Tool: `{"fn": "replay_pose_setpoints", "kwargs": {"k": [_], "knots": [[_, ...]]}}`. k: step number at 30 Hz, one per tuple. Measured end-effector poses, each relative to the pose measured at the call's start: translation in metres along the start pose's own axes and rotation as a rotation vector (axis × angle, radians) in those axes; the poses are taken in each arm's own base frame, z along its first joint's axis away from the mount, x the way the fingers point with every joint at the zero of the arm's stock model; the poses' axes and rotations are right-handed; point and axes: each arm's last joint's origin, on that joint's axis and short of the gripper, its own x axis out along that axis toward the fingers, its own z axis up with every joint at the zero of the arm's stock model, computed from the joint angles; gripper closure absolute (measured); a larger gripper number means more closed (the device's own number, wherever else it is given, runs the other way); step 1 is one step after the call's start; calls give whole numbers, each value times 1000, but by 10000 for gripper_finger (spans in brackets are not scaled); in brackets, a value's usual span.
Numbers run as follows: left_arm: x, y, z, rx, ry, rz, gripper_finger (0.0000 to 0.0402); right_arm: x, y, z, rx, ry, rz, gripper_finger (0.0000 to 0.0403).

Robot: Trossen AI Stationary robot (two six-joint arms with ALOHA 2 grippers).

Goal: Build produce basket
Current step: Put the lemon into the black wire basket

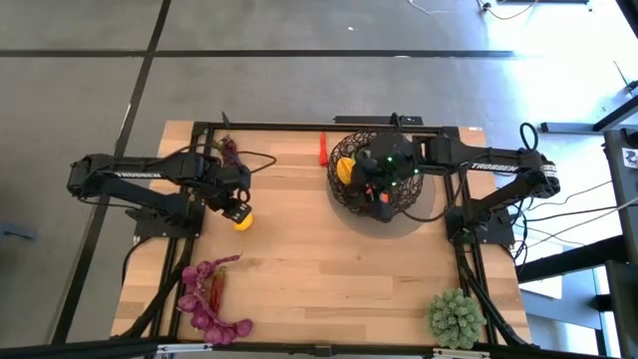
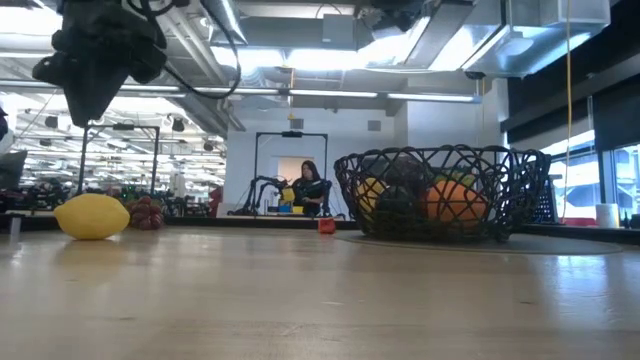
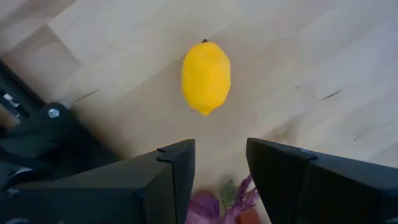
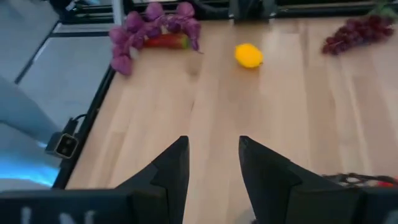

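On the left side of the wooden surface (image 1: 319, 259), the left end effector (image 1: 237, 211) hung just above the lemon (image 1: 242, 220), its two fingers spread with nothing between them; the lemon lay alone on the boards. Behind it, near the far edge, lay a bunch of dark purple grapes (image 1: 229, 150). Toward the near left corner sat a string of purple onions (image 1: 204, 299) with a red chilli (image 1: 216, 289) among them. A straight red object (image 1: 323, 149) lay by the far edge, just left of the basket (image 1: 344, 184). The basket stood right of centre holding an orange (image 2: 452, 200) and other produce. The right end effector (image 1: 374, 191) hovered over the basket, fingers parted and empty. A spiky green plant ball (image 1: 457, 317) sat at the near right corner
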Motion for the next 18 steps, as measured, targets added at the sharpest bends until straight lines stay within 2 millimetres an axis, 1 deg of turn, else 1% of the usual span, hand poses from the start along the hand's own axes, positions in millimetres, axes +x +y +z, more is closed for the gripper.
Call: {"fn": "replay_pose_setpoints", "kwargs": {"k": [6, 9, 14, 18], "knots": [[4, -8, -2, 95, -24, -53, 268, 18, -6, -7, 9, -42, -5, 264], [4, -11, -4, 115, -34, -66, 268, 20, -7, -6, -4, -73, -24, 264], [5, -13, -8, 141, -30, -71, 268, 21, -8, -6, 31, -75, -56, 264], [5, -15, -8, 122, -36, -87, 268, 21, -8, -6, 30, -75, -56, 264]]}}
